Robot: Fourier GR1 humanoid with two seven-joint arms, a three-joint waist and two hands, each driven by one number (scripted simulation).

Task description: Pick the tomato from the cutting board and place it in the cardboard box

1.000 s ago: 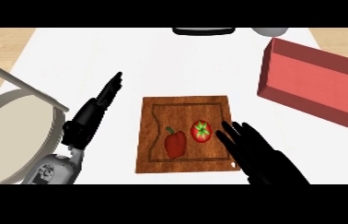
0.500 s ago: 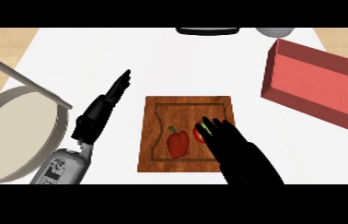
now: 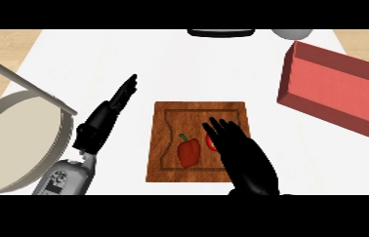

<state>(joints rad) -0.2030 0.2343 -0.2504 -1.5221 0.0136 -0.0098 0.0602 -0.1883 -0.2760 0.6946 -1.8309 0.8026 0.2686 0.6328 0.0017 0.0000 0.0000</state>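
A wooden cutting board point(image 3: 198, 111) lies in the middle of the white counter. On it sit a red bell pepper point(image 3: 188, 151) and the tomato point(image 3: 210, 143), of which only a red sliver shows. My right hand point(image 3: 241, 150) lies over the tomato with its fingers spread and nearly straight, hiding most of it. The box point(image 3: 328, 92), reddish with an open top, stands at the right edge. My left hand point(image 3: 110, 113) rests open left of the board, fingers pointing up the counter.
A large pale round basin with a rim point(image 3: 32, 92) fills the left edge. A dark object point(image 3: 221, 32) and a grey bowl point(image 3: 292, 33) sit at the counter's far edge.
My right hand has moved up and left over the board, from beside the tomato to covering it. The left hand has shifted slightly upward.
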